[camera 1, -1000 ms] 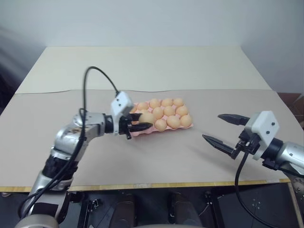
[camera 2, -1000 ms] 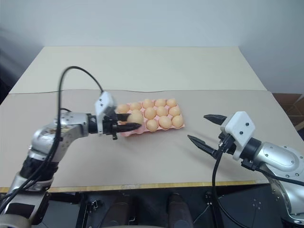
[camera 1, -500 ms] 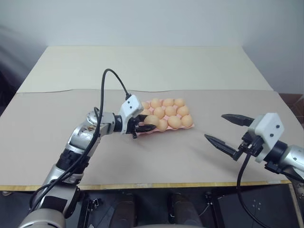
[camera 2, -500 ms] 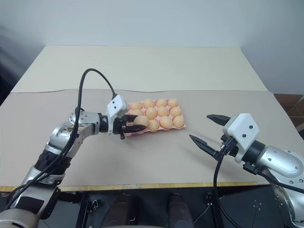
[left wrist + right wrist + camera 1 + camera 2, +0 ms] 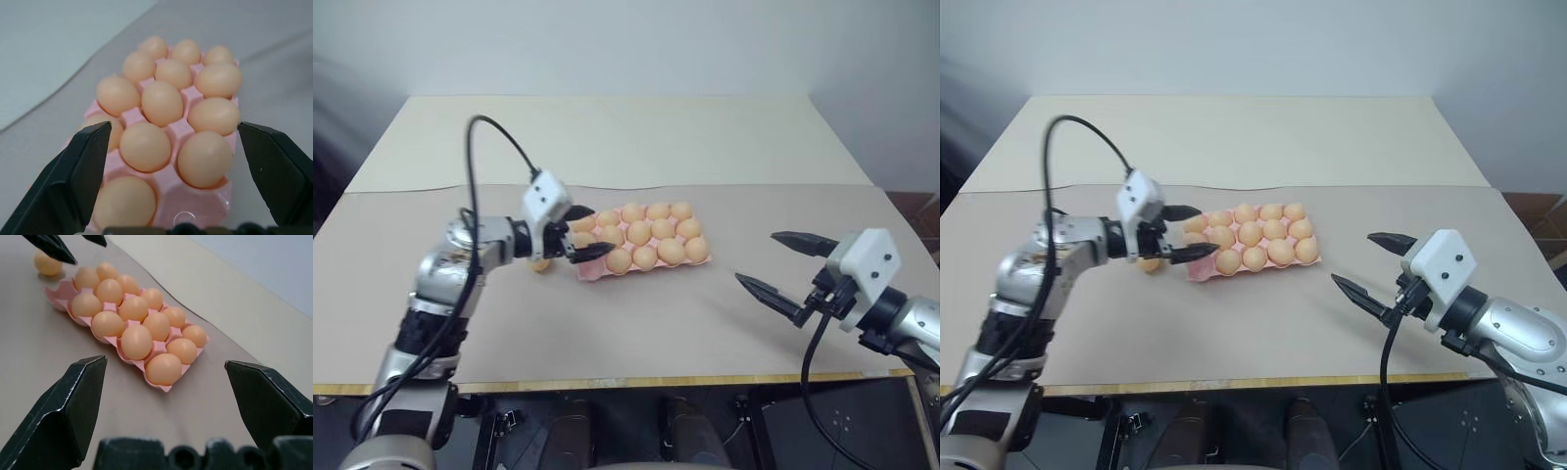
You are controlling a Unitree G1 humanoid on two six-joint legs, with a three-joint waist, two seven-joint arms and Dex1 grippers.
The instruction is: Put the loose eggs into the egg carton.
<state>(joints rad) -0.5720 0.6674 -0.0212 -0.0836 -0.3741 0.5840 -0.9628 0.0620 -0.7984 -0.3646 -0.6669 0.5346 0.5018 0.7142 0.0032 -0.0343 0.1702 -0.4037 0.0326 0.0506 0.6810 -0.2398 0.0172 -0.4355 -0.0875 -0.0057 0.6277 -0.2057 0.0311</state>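
Left gripper stands wide, empty, over the egg carton's near-left end. I see one loose egg on the worktop just beside it, nearest this arm.

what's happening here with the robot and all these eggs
A two-armed robot is filling a pink egg carton on a table. The carton is nearly full of eggs; one corner cup at the end nearest the left gripper looks empty. The left gripper hovers at that end with its jaws open, holding nothing. One loose egg lies on the table just beside that end. The right gripper hangs off to the other side, jaws open and empty.
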